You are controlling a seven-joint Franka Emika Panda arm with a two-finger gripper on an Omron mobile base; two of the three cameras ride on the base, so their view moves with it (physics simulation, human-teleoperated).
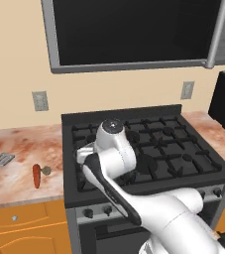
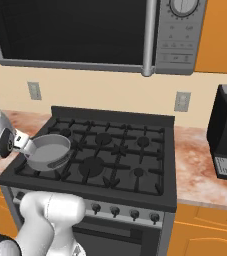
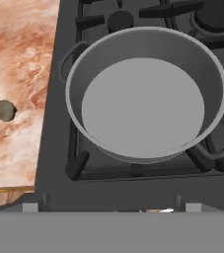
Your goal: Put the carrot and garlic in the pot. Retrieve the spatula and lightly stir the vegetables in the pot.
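Glossy white arm (image 1: 134, 198) with dark joints

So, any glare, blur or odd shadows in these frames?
Left base view: sharp, flat lighting, no glare; carrot and garlic cast barely any shadow on the counter. Right base view: sharp, evenly lit pot. Hand view: the pot's floor is a featureless grey, no highlights.

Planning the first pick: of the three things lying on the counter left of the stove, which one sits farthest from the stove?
The spatula, silver blade, near the counter's left edge. The carrot and garlic lie together closer to the stove.
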